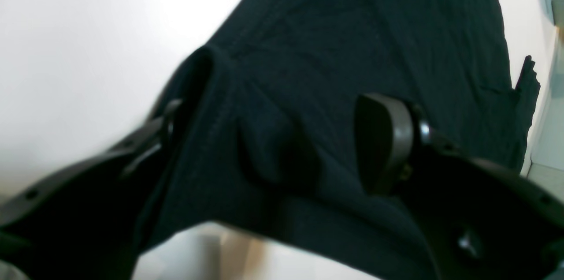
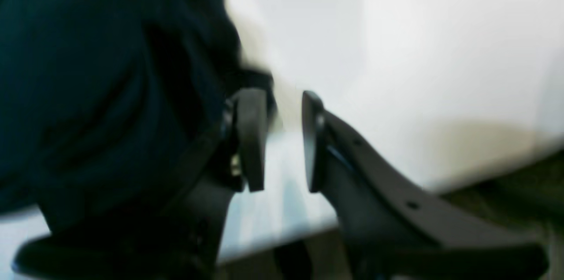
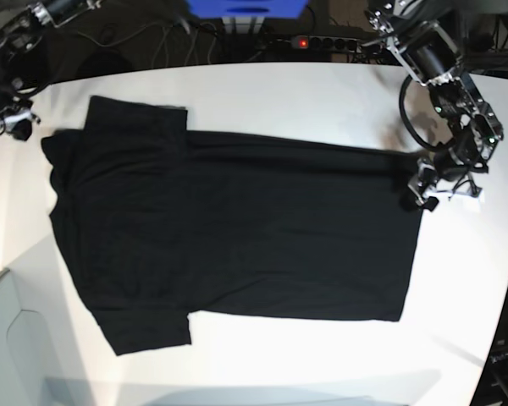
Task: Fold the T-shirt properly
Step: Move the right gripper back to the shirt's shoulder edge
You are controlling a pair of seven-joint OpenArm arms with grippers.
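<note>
The black T-shirt [image 3: 237,228] lies spread flat on the white table [image 3: 322,93], sleeves toward the left in the base view and hem toward the right. My left gripper [image 3: 416,190] is at the far corner of the hem. In the left wrist view it [image 1: 273,108] stands wide open, with a raised fold of the T-shirt [image 1: 352,28] between its fingers and one finger partly draped by cloth. My right gripper [image 3: 13,125] hovers off the far sleeve corner. Its pads [image 2: 282,95] stand a narrow gap apart with nothing between them, and the T-shirt [image 2: 88,72] is just beside it; that view is blurred.
A power strip [image 3: 322,41] with a red light, loose cables and a blue object [image 3: 245,8] sit behind the table's far edge. The table's right edge curves away close to the left arm. A grey surface [image 3: 17,338] shows at the lower left.
</note>
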